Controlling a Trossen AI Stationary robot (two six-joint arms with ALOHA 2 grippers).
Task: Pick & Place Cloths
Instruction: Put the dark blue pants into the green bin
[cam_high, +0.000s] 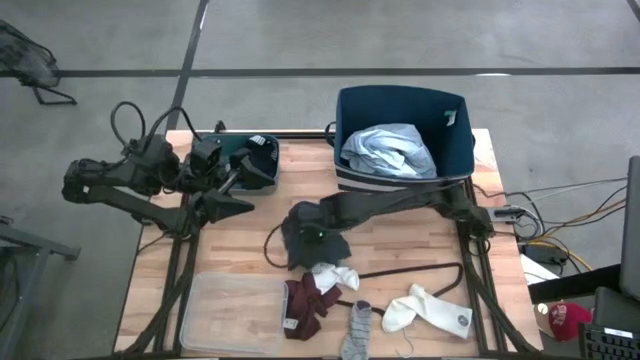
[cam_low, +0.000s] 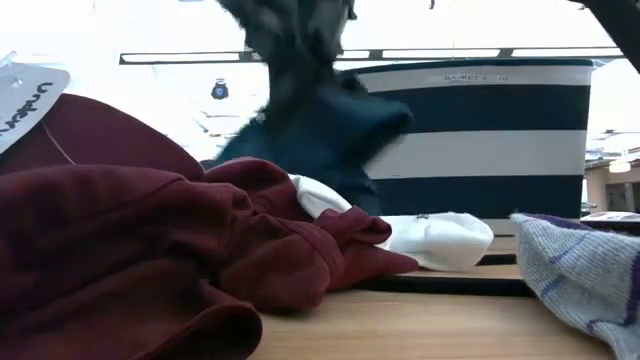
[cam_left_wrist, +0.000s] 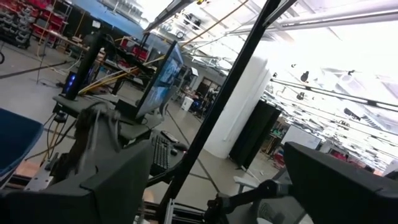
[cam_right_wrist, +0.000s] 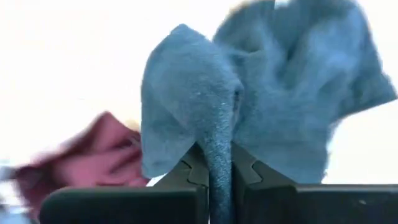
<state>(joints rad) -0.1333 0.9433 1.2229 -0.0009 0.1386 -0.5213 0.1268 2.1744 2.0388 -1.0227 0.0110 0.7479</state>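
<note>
My right gripper (cam_high: 312, 236) is shut on a dark navy cloth (cam_high: 298, 240) at the table's middle; in the low view this cloth (cam_low: 325, 115) shows bunched in front of the basket. A maroon piece (cam_high: 305, 305), a white sock (cam_high: 335, 275), a grey sock (cam_high: 358, 332) and another white sock (cam_high: 432, 310) lie on the table near its front edge. A light blue shirt (cam_high: 388, 152) lies in the navy striped basket (cam_high: 455, 150). My left gripper (cam_left_wrist: 217, 180) is open, raised at the table's far left. My right gripper pinches a bunched fold of the navy cloth (cam_right_wrist: 217, 155) between its two fingers. The fingers (cam_right_wrist: 255, 177) slant down from above, from the table's right side. The cloth spreads out beyond the fingers; the maroon piece hides its lower part in the low view.
A clear plastic tray (cam_high: 215, 315) lies at the front left. A thin black wire hanger (cam_high: 420, 272) lies among the socks. Another dark garment (cam_high: 255, 160) sits at the far left by my left arm. Cables run off the table's right side.
</note>
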